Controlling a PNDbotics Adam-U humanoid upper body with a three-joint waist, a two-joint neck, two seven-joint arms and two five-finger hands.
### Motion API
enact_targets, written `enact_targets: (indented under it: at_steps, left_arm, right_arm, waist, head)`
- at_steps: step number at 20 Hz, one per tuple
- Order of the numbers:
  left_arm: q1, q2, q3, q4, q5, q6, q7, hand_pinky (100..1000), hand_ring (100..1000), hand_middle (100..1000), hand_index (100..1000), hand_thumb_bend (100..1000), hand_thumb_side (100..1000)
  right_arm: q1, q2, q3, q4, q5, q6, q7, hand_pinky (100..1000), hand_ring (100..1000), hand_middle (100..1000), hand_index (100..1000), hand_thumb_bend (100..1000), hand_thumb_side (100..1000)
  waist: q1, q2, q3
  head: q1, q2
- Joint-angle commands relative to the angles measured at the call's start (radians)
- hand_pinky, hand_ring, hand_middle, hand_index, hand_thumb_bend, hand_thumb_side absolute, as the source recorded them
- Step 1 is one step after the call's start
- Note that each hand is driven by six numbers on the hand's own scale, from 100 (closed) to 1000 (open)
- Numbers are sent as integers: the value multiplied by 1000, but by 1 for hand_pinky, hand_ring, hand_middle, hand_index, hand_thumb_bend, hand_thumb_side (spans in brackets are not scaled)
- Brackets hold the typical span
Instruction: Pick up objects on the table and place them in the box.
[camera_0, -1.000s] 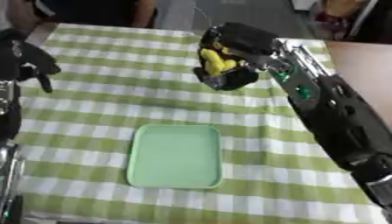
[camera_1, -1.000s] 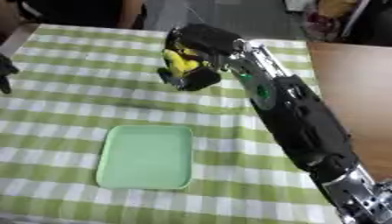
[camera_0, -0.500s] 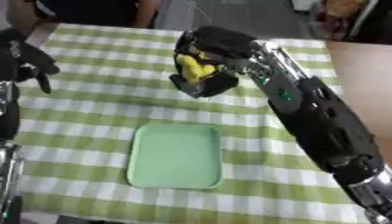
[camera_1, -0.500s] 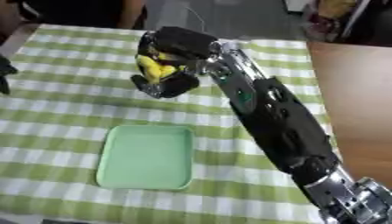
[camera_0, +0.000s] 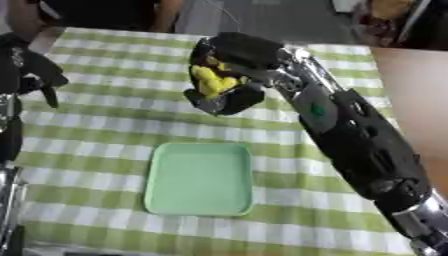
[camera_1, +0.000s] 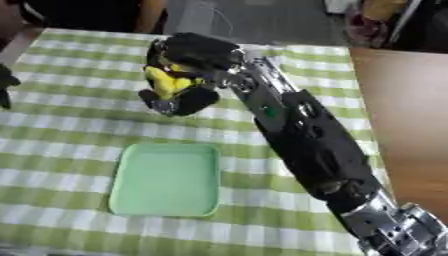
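The right hand (camera_0: 229, 80) hung above the far half of the table, its black fingers curled round a yellow object (camera_0: 210, 80); the object sat tucked in the palm, clear of the cloth, its shape too blurred to name. The right arm (camera_0: 350, 135) ran in from the lower right corner and stretched diagonally up across the checked cloth; it was black, with a small green patch on the forearm. Below the hand, nearer the robot, lay the light green tray (camera_0: 199, 180) flat on the green-and-white checked tablecloth (camera_0: 96, 125); the tray held nothing and stood apart from the hand, which hovered beyond its far edge. Over on the left edge the left hand (camera_0: 35, 70) showed dark and raised by the table's side, fingers hanging down loosely, holding nothing that could be seen. To the right of the cloth a strip of bare brown table (camera_0: 416, 100) showed; the yellow object was in the air, in the grasp, not yet over the tray.
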Motion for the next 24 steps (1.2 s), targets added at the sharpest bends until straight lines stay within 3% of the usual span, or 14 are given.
enact_targets:
  at_steps: [1,11,23,24]
  left_arm:
    - [-12,11,0,-24,4,-1,-2,234,446,467,427,669,1000]
    - [-11,13,1,-27,1,1,-3,235,446,467,428,667,1000]
    - [-12,13,0,-26,2,1,-4,233,447,468,428,667,1000]
    - [-12,13,0,-26,2,0,-4,233,447,468,428,667,1000]
  right_arm:
    - [-6,7,19,-36,-17,-17,13,100,107,277,481,100,604]
    - [15,2,51,-105,-63,-23,55,100,106,275,480,100,610]
    - [54,23,66,-72,-66,-20,73,100,100,265,480,100,586]
    - [61,28,69,-62,-62,-21,74,100,100,264,480,100,614]
  waist:
    - [4,-18,2]
    - [3,-21,2]
    - [4,-20,1]
    - [4,-19,1]
  head:
    - [-10,-15]
    - [-9,-17]
    - [-10,-16]
    - [-10,-15]
